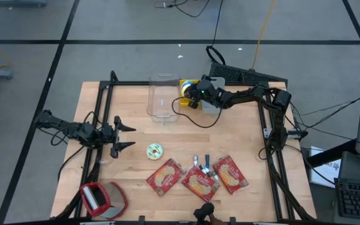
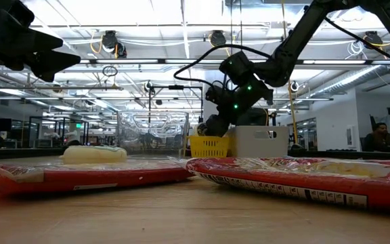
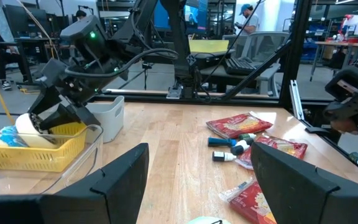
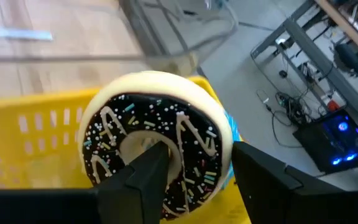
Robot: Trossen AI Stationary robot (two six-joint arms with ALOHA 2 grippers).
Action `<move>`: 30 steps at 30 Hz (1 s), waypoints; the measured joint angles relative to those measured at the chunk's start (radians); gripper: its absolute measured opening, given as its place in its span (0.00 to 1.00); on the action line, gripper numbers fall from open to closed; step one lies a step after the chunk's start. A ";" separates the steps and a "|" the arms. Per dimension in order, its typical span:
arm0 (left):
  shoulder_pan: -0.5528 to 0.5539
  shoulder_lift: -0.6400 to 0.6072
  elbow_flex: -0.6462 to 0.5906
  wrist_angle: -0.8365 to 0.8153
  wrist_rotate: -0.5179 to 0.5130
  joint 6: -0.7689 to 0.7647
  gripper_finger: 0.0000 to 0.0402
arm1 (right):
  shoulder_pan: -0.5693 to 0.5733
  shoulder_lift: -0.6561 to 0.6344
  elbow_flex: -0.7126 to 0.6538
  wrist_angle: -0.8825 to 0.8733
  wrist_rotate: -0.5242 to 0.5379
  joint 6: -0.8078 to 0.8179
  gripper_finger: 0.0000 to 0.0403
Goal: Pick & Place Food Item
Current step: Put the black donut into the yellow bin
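A white doughnut (image 4: 154,146) with chocolate icing and sprinkles hangs on edge over the yellow basket (image 4: 36,118) at the table's far edge. My right gripper (image 4: 194,180) is shut on it. In the left wrist view the doughnut (image 3: 27,124) sits about level with the rim of the basket (image 3: 42,146), below the right gripper (image 3: 51,115). From above, the right gripper (image 1: 193,98) partly hides it. My left gripper (image 1: 127,134) stands open at the table's left, level, with nothing between its fingers. My right gripper has one finger (image 4: 138,180) through the doughnut's hole and the other (image 4: 272,180) outside its rim, pinching the ring's side (image 4: 219,155) between them. The fingers slant down from the table's right. The doughnut is tilted on edge; whether it touches the basket cannot be told.
A clear plastic tub (image 1: 162,97) stands left of the basket, a white bin (image 1: 212,100) right of it. Three red food packets (image 1: 199,181) and small bottles (image 1: 204,164) lie near the front edge. A green-white disc (image 1: 155,150) and a red-white item (image 1: 102,199) lie front left.
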 joint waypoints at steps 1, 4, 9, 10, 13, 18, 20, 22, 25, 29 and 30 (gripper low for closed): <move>0.000 0.000 0.000 0.000 0.000 0.000 0.71 | 0.000 0.000 0.000 0.007 0.000 -0.005 0.41; 0.000 0.000 0.000 0.000 0.000 0.000 0.71 | 0.000 0.000 0.000 0.015 0.000 -0.006 0.41; 0.000 0.000 0.000 0.000 0.000 0.000 0.71 | -0.001 0.000 0.000 0.001 0.001 -0.006 0.41; 0.000 0.000 0.000 0.000 0.000 0.000 0.71 | -0.001 0.000 0.000 -0.002 0.001 -0.007 0.41; 0.000 0.000 0.000 0.000 0.000 0.000 0.71 | -0.001 0.000 0.000 -0.005 0.002 -0.025 0.42; 0.000 0.000 0.000 0.000 0.000 0.000 0.71 | 0.000 0.000 0.000 -0.004 0.006 -0.022 0.47; 0.000 0.000 0.000 0.000 0.000 0.000 0.71 | 0.006 -0.007 0.000 -0.015 0.028 0.006 0.50; 0.000 0.000 0.000 0.000 0.000 0.000 0.71 | 0.007 -0.020 0.000 -0.032 0.048 0.029 0.52; 0.000 0.000 0.000 0.000 0.000 0.000 0.71 | 0.006 -0.029 0.001 -0.065 0.052 0.057 0.54; 0.000 0.000 0.000 0.000 0.000 0.000 0.71 | -0.003 -0.043 0.001 -0.101 0.050 0.121 0.54; 0.000 0.000 0.000 0.000 0.000 0.000 0.71 | -0.004 -0.045 0.001 -0.103 0.053 0.127 0.54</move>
